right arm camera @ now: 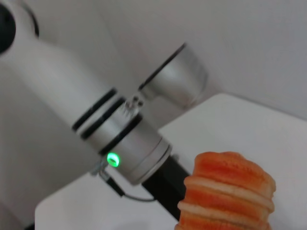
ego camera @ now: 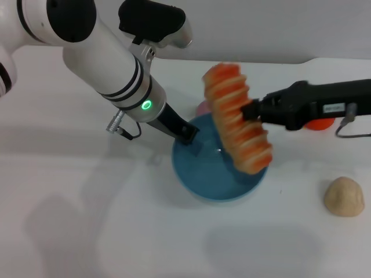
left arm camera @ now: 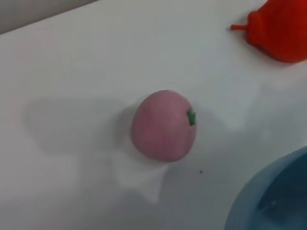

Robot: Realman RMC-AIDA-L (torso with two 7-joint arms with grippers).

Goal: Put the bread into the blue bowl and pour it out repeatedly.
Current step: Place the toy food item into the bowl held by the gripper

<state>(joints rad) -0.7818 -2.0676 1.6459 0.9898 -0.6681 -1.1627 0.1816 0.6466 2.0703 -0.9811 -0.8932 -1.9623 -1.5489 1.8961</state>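
Right gripper (ego camera: 250, 110) clamps the bread (ego camera: 236, 117) above the blue bowl (ego camera: 200, 171) — left gripper (ego camera: 190, 134) grips its rim.

The blue bowl (ego camera: 200, 174) was seen as smooth plastic with a faint sheen. The bread (ego camera: 237, 119) appeared matt, its ridged top foam-like. The left arm's casing (ego camera: 104, 55) looked like glossy white plastic; a brushed metal collar (right arm camera: 127, 143) was noted. The table (ego camera: 87, 220) was matt and smooth. The pink ball (left arm camera: 164, 125) and tan lump (ego camera: 344, 197) appeared matt, finely textured.
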